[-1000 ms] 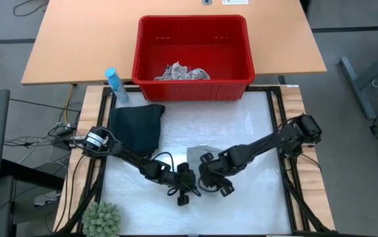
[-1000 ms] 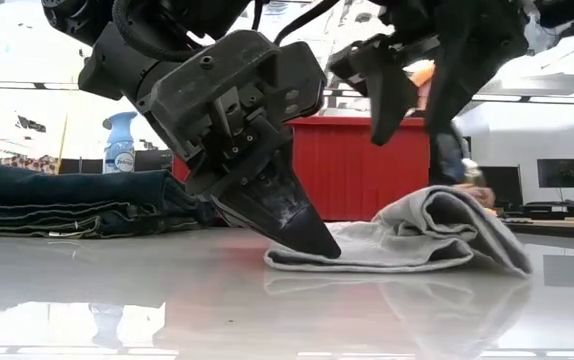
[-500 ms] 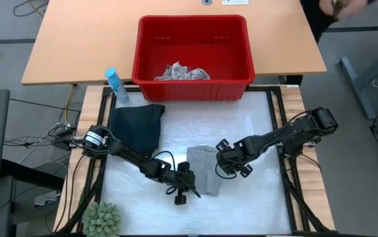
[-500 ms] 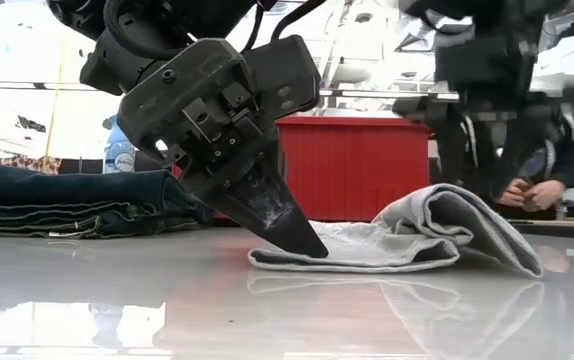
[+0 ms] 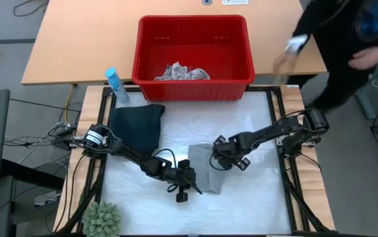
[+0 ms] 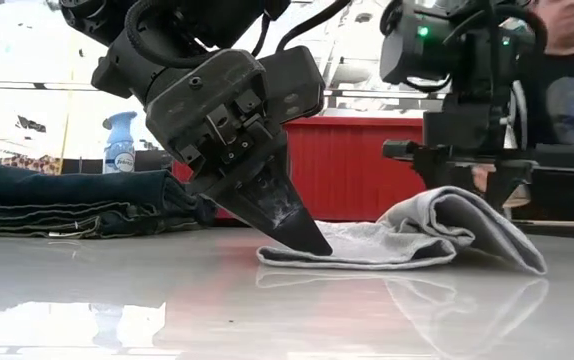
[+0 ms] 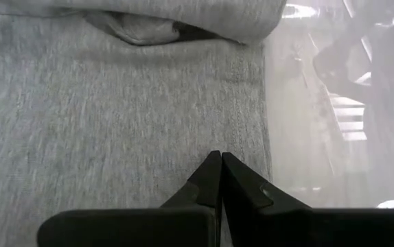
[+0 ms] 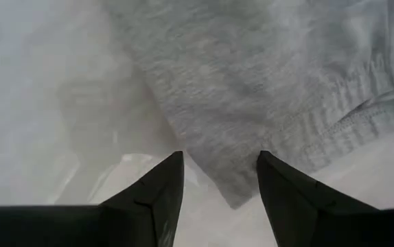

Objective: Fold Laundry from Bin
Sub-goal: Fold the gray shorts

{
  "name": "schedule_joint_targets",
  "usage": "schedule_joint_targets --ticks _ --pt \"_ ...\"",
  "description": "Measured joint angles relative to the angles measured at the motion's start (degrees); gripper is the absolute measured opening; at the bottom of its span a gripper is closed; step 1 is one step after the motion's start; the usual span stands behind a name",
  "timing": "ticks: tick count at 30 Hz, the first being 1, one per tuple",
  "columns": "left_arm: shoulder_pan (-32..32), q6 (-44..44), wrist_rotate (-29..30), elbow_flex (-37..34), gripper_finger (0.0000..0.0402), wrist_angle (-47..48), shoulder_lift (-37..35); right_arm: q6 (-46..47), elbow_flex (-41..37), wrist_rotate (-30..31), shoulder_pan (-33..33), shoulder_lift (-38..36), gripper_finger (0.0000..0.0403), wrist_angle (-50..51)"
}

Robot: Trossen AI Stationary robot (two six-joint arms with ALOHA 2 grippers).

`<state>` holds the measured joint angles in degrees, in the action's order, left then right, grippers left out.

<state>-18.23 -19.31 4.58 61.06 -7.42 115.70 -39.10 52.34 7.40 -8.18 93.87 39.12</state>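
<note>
Pressed together, the fingers of my left gripper [image 7: 219, 180] came to a single point on the grey cloth [image 5: 207, 171], pinning its near part flat to the table [image 5: 255, 125] without holding anything between them. That cloth lay partly folded under me, one flap doubled over into a soft hump on the side toward my right gripper [image 5: 228, 158]. My right gripper hung just above the cloth's far edge with its fingers [image 8: 157, 192] apart, nothing between them, a corner of the grey fabric showing in the gap below. Beyond my left arm, well apart from my fingertips, the dark trousers [image 5: 136, 128] lay folded on the table. Farther still, past the table's far edge, stood the red bin [image 5: 193, 56], and inside it the white leaf-print cloth [image 5: 182, 72] lay crumpled against the near wall. A blue spray bottle [image 5: 115, 84] stood beside the bin's corner, near the trousers. A small green plant [image 5: 102, 219] sat at the table corner behind my left arm. A person in dark clothing [image 5: 347, 46] leaned in beyond my right arm.
</note>
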Motion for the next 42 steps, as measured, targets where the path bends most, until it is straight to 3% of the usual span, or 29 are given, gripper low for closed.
schedule_joint_targets --ticks 6,15,21,34,42 --pt "0.01 0.29 0.20 -0.04 0.0000 -0.05 0.02 -1.13 -0.36 -1.60 1.40 0.87 0.0146 -0.54" --pt "0.01 0.15 0.25 -0.04 0.0000 -0.09 0.07 -0.12 0.19 0.02 0.23 0.67 0.0018 1.70" --pt "0.01 0.11 0.07 -0.04 0.0000 -0.13 0.07 2.61 4.63 0.06 -1.02 0.59 0.0038 6.23" --pt "0.05 -0.97 -1.26 -0.04 0.0000 -0.20 0.07 -0.43 16.46 0.02 -1.03 0.48 0.0033 12.66" --pt "-0.09 -1.55 -8.83 2.71 0.0000 3.39 0.24 -0.86 17.48 -2.98 2.01 0.48 0.0027 14.62"
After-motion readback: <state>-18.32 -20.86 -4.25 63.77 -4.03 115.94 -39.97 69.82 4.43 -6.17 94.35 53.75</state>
